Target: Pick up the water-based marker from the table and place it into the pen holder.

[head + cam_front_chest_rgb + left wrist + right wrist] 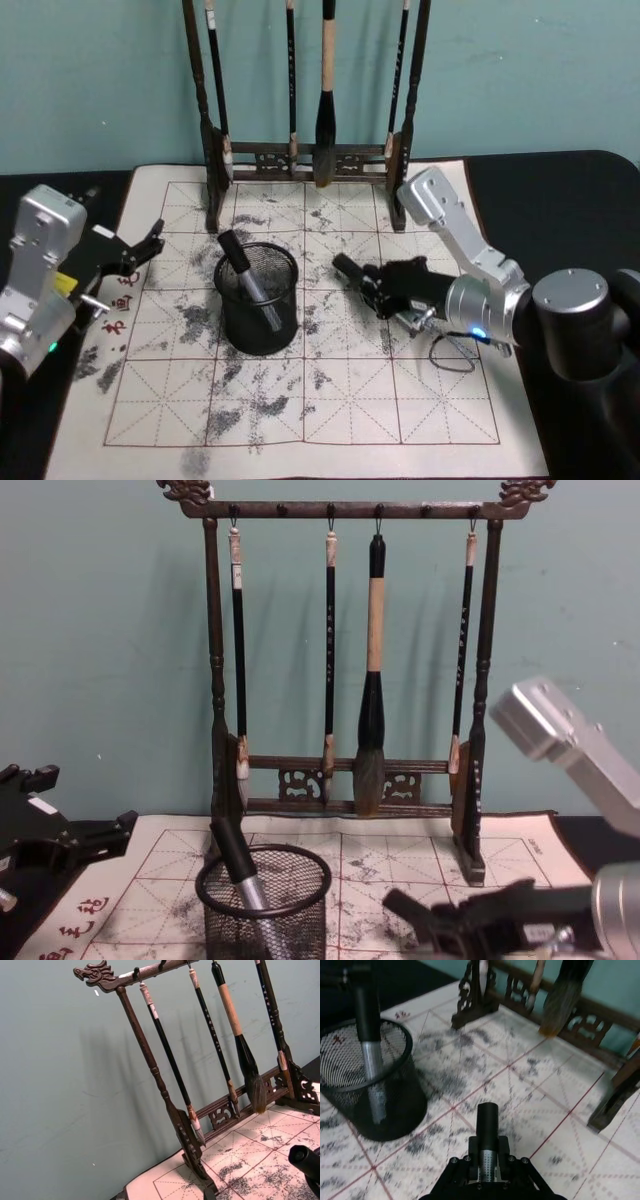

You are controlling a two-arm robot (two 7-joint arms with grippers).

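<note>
My right gripper (378,285) is shut on a water-based marker (349,267) with a black cap and silver barrel. It holds the marker low over the white gridded mat of the table (350,400), its cap pointing toward the pen holder. In the right wrist view the marker (487,1125) sticks out forward between the fingers. The pen holder (257,300), a black wire-mesh cup (395,1095), stands a short way left of the gripper. Another marker (245,275) leans inside it (240,865). My left gripper (150,245) is parked open at the mat's left edge.
A tall dark wooden rack (300,160) hung with several brushes (370,720) stands across the back of the mat, its right foot (398,215) just behind my right arm. A small black cord loop (452,355) lies near the right wrist. Black cloth surrounds the mat.
</note>
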